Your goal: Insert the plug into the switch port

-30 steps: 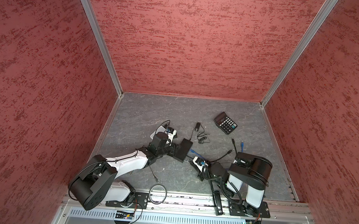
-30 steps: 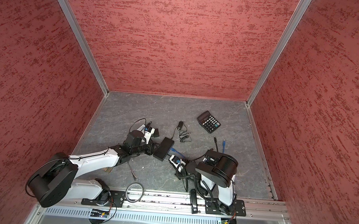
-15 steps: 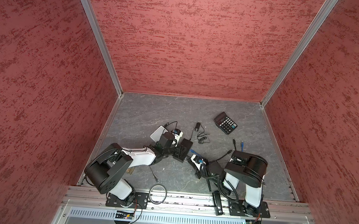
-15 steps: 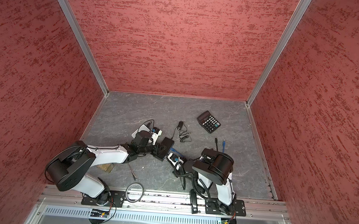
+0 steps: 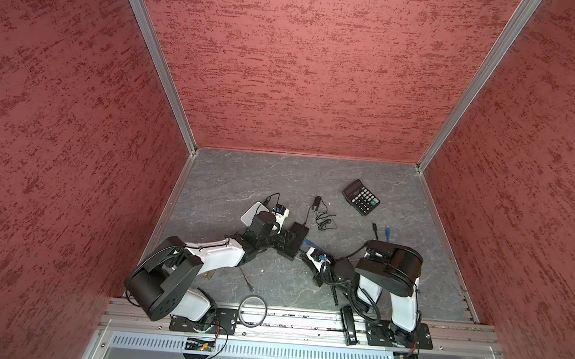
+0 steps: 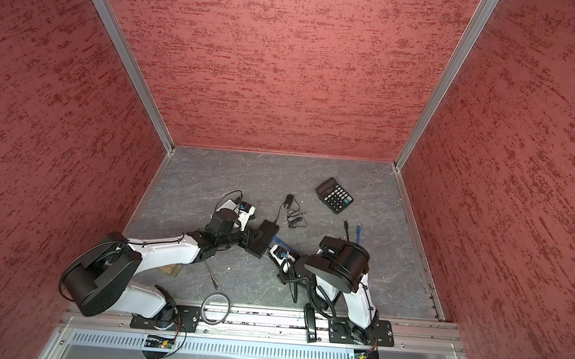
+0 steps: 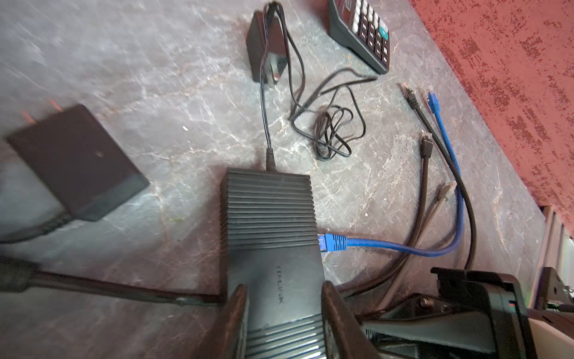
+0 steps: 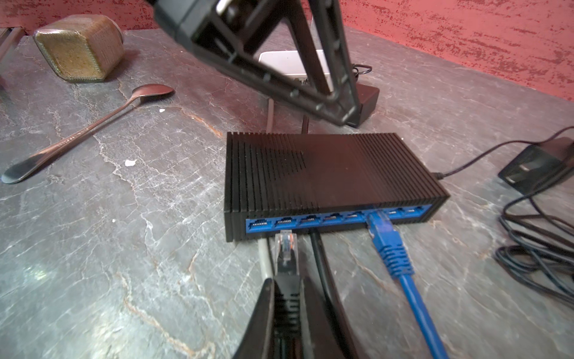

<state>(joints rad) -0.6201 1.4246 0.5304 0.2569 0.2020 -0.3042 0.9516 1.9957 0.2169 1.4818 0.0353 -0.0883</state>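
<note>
Jaws: left gripper (image 7: 282,298) part-open above switch (image 7: 268,205), holding nothing; right gripper (image 8: 287,310) pinched on plug (image 8: 285,248), tip just short of ports. Blue cable (image 8: 391,245) plugged in.

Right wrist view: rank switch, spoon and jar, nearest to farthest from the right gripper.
1. The switch, straight ahead of the right gripper.
2. The spoon, off to the robot's left.
3. The jar, beyond the spoon on that side.

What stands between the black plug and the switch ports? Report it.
Nothing visible. The black plug in the right gripper faces an empty port on the switch; the blue plug sits several ports aside.
</note>
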